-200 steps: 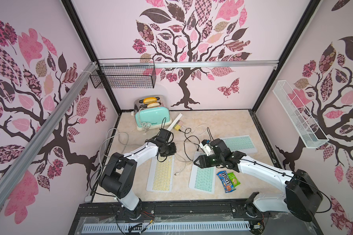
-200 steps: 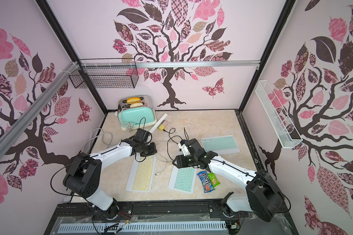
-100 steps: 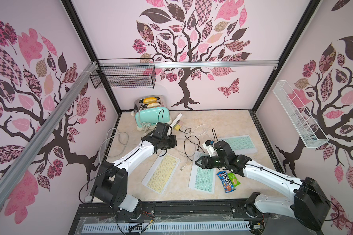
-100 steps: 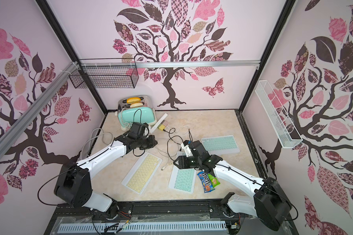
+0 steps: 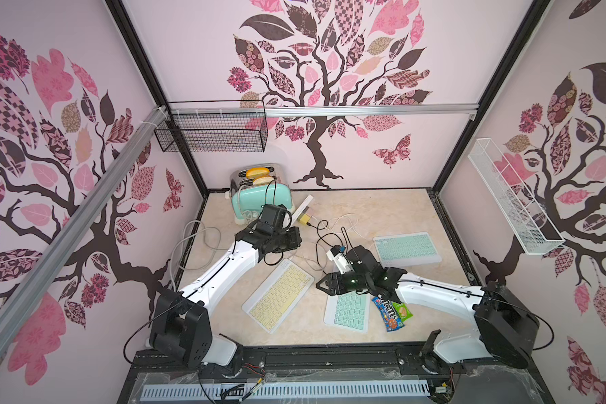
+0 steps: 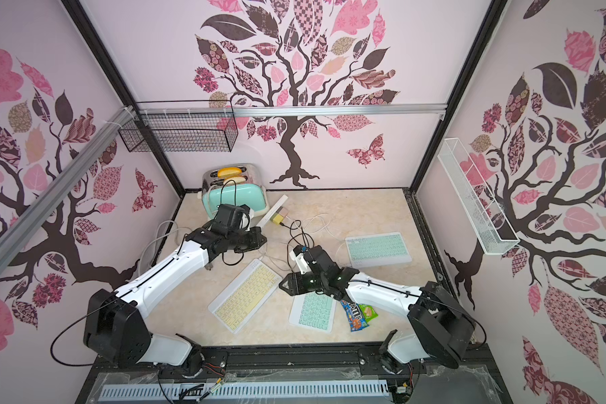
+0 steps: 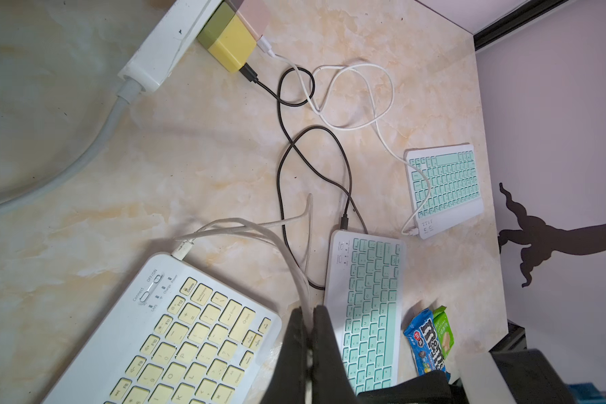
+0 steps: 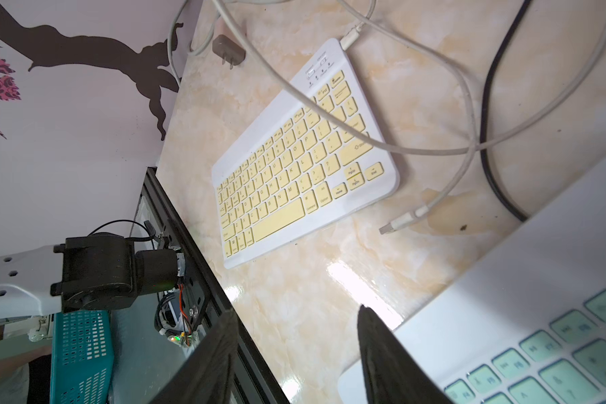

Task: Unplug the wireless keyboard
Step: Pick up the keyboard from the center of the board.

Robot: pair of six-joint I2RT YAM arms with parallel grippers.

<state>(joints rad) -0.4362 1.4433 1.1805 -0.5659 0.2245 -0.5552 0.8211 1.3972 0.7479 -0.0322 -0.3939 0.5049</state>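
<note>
Yellow keyboard [image 5: 279,297] lies just nearer than the left gripper [image 7: 308,311], whose fingers [image 7: 293,335] clench its white cable [image 7: 237,220], while the right gripper [image 8: 296,314] hovers with fingers spread over a green keyboard [image 8: 504,314].

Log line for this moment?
left gripper: shut on white cable | right gripper: open, by mint keyboard | yellow keyboard: cable plug looks seated

Tree-decal walls [image 5: 452,70], marbled beige tabletop [image 5: 382,210]
</note>
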